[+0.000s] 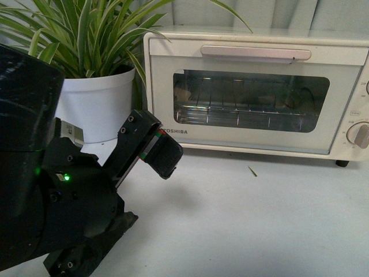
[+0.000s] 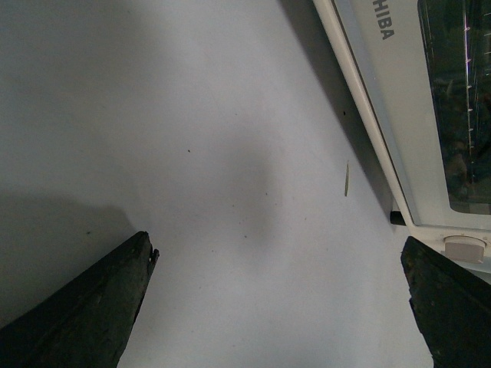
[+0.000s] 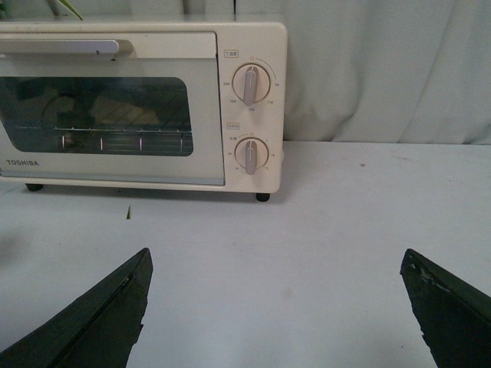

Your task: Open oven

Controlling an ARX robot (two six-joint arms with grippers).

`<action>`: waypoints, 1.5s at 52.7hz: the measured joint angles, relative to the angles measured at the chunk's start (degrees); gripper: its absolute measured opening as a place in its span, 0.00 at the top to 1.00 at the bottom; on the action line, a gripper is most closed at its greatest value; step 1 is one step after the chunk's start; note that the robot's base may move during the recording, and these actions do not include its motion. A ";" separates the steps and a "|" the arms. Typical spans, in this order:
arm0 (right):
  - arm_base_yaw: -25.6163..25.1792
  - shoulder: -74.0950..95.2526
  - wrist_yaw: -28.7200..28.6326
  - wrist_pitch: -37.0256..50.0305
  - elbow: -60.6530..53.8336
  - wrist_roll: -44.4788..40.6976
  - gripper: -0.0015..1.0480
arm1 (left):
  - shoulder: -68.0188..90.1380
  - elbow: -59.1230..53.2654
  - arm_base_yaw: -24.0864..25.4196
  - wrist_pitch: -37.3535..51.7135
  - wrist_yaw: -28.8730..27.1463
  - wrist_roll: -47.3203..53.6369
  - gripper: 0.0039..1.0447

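Plainly, one shut oven [image 1: 253, 66] shows two knobs [image 3: 249, 84], with left claw [image 2: 280, 257] and right claw [image 3: 276, 264] both apart.

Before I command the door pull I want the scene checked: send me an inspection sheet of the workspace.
Surface: white tabletop, bare apart from faint specks.
Job's things: oven stands on it, door shut; bar handle across the door's top, untouched; wire rack shows through the glass; two knobs beside the door.
Clutter: one thin sliver lying before the oven.
Grippers: left gripper open, empty, over the table near the oven's front, not touching it; right gripper open, empty, facing the oven's knob end, apart from it.
Cables: nothing seen.
Surroundings: potted plant left of the oven in the front view, leaves reaching over its corner; pale curtain behind.
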 joint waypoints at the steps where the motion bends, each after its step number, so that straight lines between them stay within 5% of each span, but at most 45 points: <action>1: 0.00 0.00 0.02 0.00 0.00 0.00 0.09 | 0.26 0.20 -0.13 0.09 0.02 -0.31 0.06; 19: -0.02 0.04 -0.17 -0.07 0.00 0.02 0.09 | 2.38 1.44 -0.79 0.98 0.04 -1.62 0.06; 26: -0.57 7.39 -5.53 -2.16 2.82 4.74 0.09 | 2.73 1.51 -0.70 1.38 0.04 -2.03 0.06; 45: 7.37 40.26 -0.81 9.44 21.31 9.46 0.09 | 3.26 1.51 -0.07 2.47 0.22 -3.52 0.06; 65: 14.93 70.73 10.45 9.27 45.90 17.68 0.09 | 3.23 1.20 0.72 3.10 0.37 -4.74 0.06; 79: 15.74 78.47 12.70 5.79 53.88 21.20 0.09 | 3.23 1.22 0.92 3.13 0.52 -5.66 0.06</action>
